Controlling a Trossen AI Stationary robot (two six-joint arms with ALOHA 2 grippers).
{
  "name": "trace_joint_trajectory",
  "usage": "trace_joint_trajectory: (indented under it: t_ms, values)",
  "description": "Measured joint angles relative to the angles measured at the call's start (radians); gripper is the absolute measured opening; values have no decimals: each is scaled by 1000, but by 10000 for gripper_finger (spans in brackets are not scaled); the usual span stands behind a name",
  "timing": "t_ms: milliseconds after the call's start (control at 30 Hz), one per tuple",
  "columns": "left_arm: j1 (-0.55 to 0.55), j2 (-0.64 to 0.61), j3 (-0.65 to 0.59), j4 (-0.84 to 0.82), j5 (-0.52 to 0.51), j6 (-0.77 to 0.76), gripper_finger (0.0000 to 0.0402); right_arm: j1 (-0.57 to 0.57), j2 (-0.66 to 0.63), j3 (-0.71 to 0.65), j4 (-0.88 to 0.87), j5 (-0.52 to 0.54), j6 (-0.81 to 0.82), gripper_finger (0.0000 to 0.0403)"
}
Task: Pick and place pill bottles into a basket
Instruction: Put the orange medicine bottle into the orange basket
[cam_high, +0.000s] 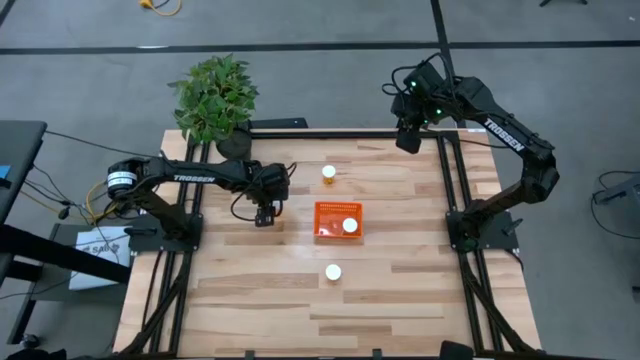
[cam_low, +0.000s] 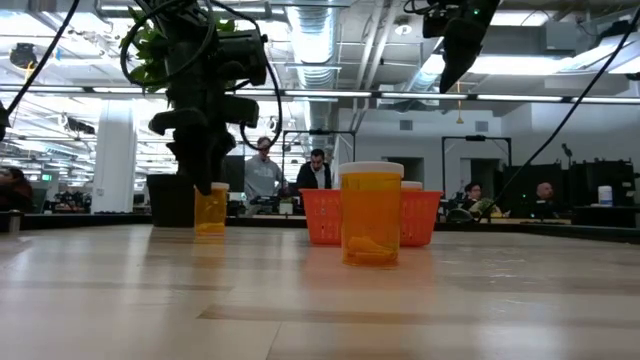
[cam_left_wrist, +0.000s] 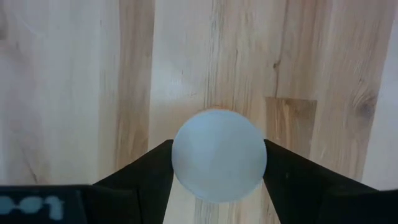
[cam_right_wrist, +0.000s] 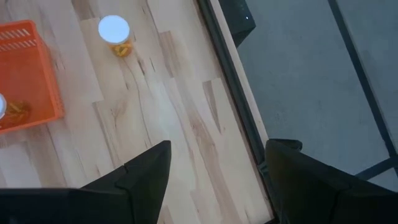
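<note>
My left gripper (cam_high: 265, 213) points down at the table's left middle, shut on one pill bottle, whose white cap (cam_left_wrist: 219, 155) shows between the fingers. In the low view this orange bottle (cam_low: 210, 212) stands under the gripper. The orange basket (cam_high: 337, 220) sits at the table's centre with one bottle (cam_high: 350, 226) inside. Another bottle (cam_high: 328, 173) stands beyond the basket, and one (cam_high: 333, 271) stands nearer the front edge. My right gripper (cam_high: 408, 135) is open and empty, high over the far right corner. My left gripper pinches the bottle at its round white cap (cam_left_wrist: 180, 163), one finger on each side. The fingers (cam_left_wrist: 146, 177) come from above, pointing down. The bottle is upright below them; in the low view its base (cam_low: 210, 232) seems to be at the tabletop.
A potted plant (cam_high: 215, 95) stands at the table's far left corner, close behind my left arm. Black frame rails (cam_high: 455, 200) run along the table's sides. People sit and stand in the room behind the table (cam_low: 262, 170).
</note>
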Motion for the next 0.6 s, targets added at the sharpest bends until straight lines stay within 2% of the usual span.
trace_joint_trajectory:
  t_ms: [600]
  values:
    - [-21, 0, 146, -103, -72, 30, 215, 0, 0, 0, 0, 0, -8, 256]
